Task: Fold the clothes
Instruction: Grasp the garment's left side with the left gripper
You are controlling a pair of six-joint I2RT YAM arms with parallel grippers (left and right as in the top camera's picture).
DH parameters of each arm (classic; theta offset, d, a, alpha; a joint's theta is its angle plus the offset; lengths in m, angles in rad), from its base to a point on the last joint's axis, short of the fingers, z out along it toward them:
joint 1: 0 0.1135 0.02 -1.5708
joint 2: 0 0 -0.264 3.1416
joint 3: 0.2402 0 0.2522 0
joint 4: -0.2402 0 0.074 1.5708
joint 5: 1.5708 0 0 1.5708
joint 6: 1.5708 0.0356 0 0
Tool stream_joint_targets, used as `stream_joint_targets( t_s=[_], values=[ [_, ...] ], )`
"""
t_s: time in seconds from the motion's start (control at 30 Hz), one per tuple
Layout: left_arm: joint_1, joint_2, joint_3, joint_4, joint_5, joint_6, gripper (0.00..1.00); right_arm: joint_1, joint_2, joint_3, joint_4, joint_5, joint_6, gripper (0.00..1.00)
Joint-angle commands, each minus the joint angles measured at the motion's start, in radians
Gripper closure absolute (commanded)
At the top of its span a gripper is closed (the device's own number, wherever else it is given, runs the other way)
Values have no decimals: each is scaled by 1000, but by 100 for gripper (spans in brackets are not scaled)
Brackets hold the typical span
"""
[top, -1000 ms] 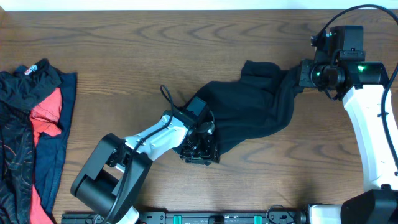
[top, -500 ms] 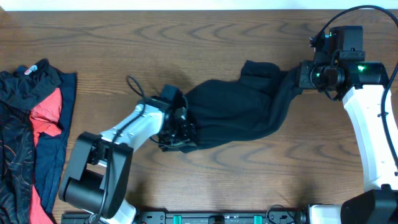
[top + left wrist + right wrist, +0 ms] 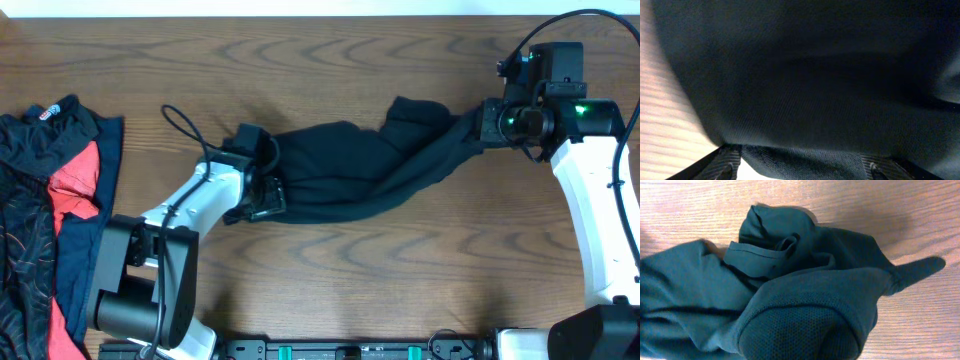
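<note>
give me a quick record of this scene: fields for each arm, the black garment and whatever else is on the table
surface: wooden table
black garment: drawn into a long band between the two arms
left fingers: spread apart at the garment's left end, cloth between them
right fingers: shut on the garment's right end
other clothes: black-patterned, red and navy pile at the table's left edge

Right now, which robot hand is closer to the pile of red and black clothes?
Left. The left hand is at the black shirt's left end, with a gap between it and the pile. The right hand is at the shirt's far end.
</note>
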Motion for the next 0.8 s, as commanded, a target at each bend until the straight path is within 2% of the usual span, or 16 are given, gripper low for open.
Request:
stream_joint_targets(
  t_s=[0.0,0.07,0.13,0.3,0.37,0.4,0.43,0.53,0.57,0.77],
  values=[
    [43,57,-24,-8,-62,13,20,-6,-4,22,-8,-9,-14,99],
    [43,57,-24,-29,-19,13,21,-6,-4,22,-10,-9,-14,99],
    [40,57,-24,-50,-9,13,29,-6,-4,22,-10,-9,-14,99],
    [40,57,-24,-55,3,12,29,-6,-4,22,-9,-9,-14,99],
    [40,57,-24,-51,5,12,37,-6,-4,22,-13,-9,-14,99],
    [40,57,-24,-48,6,12,46,-6,-4,22,-16,-9,-15,99],
    [40,57,-24,-44,6,12,59,-6,-4,22,-17,-9,-16,99],
    [40,57,-24,-27,6,12,91,-6,-4,22,-16,-9,-18,99],
    [40,57,-24,-16,6,12,94,-6,-4,22,-16,-9,-18,99],
    [40,50,2,21,5,13,94,-6,-4,22,-16,-8,-18,99]
  ],
)
